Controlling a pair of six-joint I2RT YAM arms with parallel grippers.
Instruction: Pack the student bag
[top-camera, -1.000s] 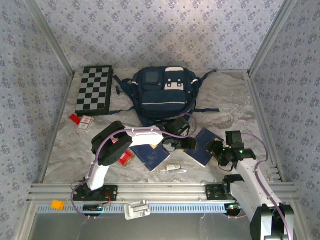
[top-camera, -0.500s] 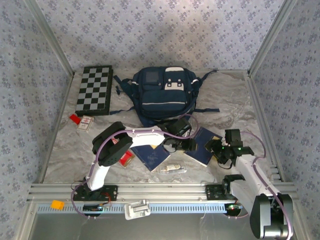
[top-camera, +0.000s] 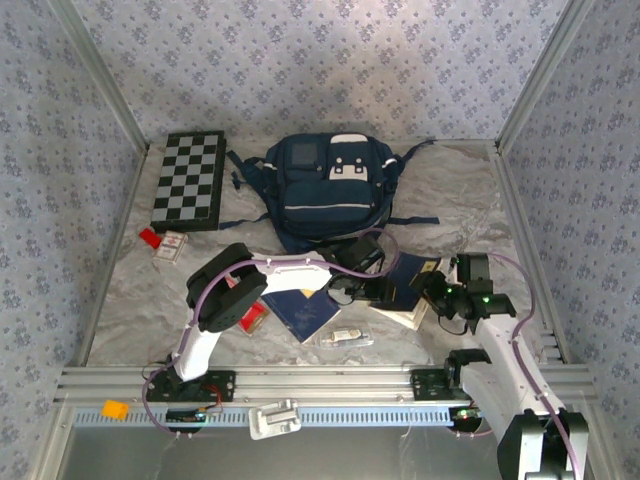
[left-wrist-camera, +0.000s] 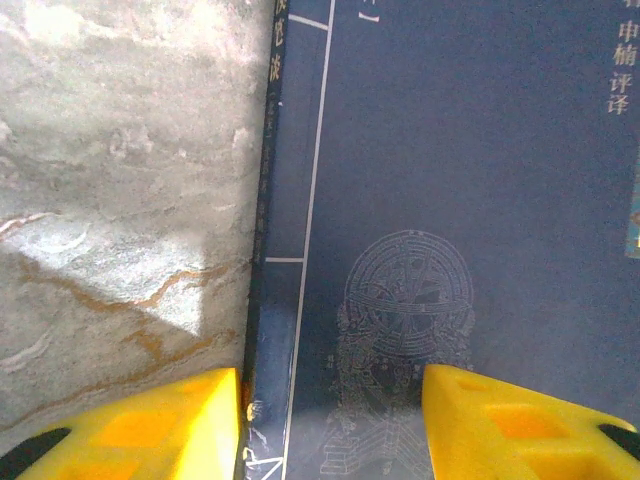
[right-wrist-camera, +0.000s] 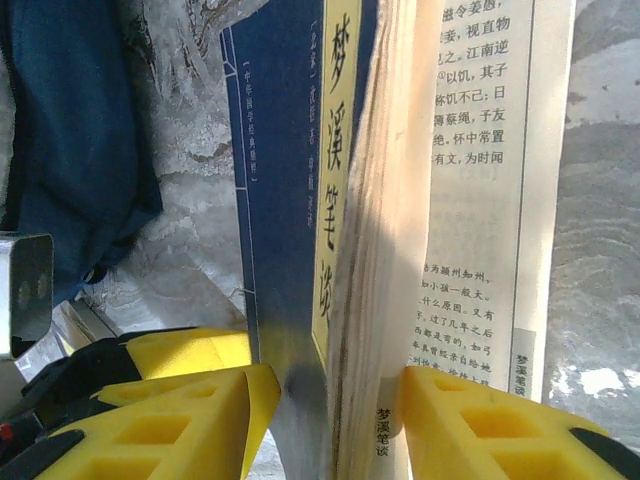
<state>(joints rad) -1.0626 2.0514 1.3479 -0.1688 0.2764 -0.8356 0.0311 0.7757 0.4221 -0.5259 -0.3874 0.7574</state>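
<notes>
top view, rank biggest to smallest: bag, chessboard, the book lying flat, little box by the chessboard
1. bag
2. chessboard
3. flat book, partly under an arm, so its full size is hidden
4. little box

We see a marbled grey bench. At its back lie the student bag and, to its left, a chessboard. Near the left edge sit a small red piece and a card box. Nearer us lie a blue book, a clear packet just beside it, and a second blue book, which is tilted up.
</notes>
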